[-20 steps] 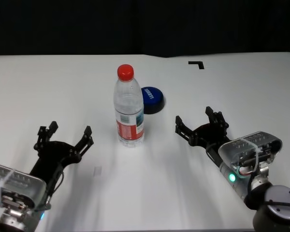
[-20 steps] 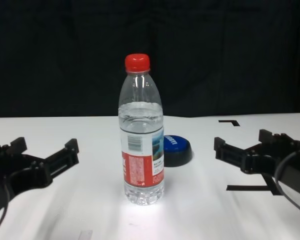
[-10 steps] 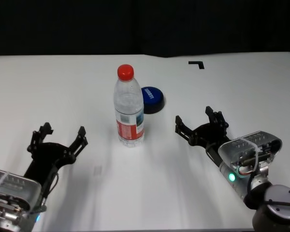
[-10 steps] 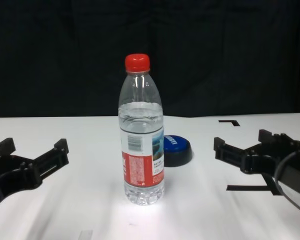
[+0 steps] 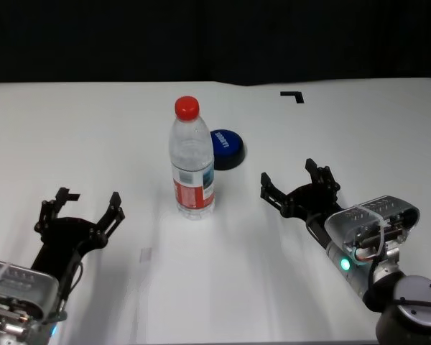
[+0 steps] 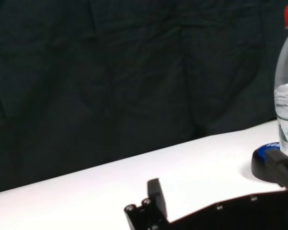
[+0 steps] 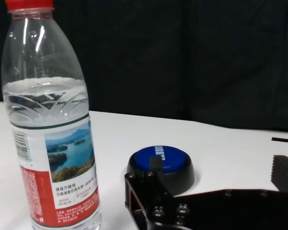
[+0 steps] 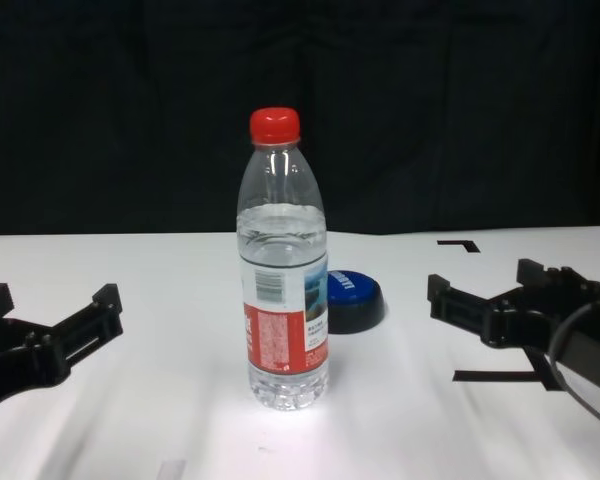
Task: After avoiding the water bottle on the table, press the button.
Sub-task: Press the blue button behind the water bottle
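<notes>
Upright water bottle (image 5: 192, 162) fronting button (image 5: 226, 146), seemingly apart, both grippers spread.

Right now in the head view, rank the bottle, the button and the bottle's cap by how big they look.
1. The bottle: tallest and by far the largest.
2. The button: a low blue dome behind the bottle, partly hidden by it.
3. The cap: smallest, though it is nearer the camera than the button.

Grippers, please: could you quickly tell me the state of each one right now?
Left gripper: open, holding nothing, left of the water bottle.
Right gripper: open, holding nothing, right of the bottle.
</notes>
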Tool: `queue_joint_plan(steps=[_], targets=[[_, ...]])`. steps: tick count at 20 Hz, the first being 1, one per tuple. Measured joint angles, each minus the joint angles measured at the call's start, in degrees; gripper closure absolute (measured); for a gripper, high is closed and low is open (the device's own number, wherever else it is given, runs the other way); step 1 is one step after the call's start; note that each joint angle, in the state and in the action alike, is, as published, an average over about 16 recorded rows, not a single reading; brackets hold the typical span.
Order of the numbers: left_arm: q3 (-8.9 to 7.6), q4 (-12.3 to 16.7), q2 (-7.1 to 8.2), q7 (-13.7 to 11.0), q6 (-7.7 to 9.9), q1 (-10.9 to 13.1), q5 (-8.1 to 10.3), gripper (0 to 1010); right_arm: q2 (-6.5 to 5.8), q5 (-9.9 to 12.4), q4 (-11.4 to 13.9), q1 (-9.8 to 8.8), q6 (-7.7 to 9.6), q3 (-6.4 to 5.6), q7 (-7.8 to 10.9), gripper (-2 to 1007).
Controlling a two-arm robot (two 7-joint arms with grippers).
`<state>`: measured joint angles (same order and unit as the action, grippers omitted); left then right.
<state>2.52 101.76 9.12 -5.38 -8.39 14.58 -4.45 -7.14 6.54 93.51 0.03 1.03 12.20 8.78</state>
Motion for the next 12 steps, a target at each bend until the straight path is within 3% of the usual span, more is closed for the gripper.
queue_joint_plan(steps=[12], targets=[[0.02,-0.5,-0.94,0.4,-0.24,0.2,-0.96,7,0.00,0.0,0.0,0.00,0.00,0.00,0.00,2]])
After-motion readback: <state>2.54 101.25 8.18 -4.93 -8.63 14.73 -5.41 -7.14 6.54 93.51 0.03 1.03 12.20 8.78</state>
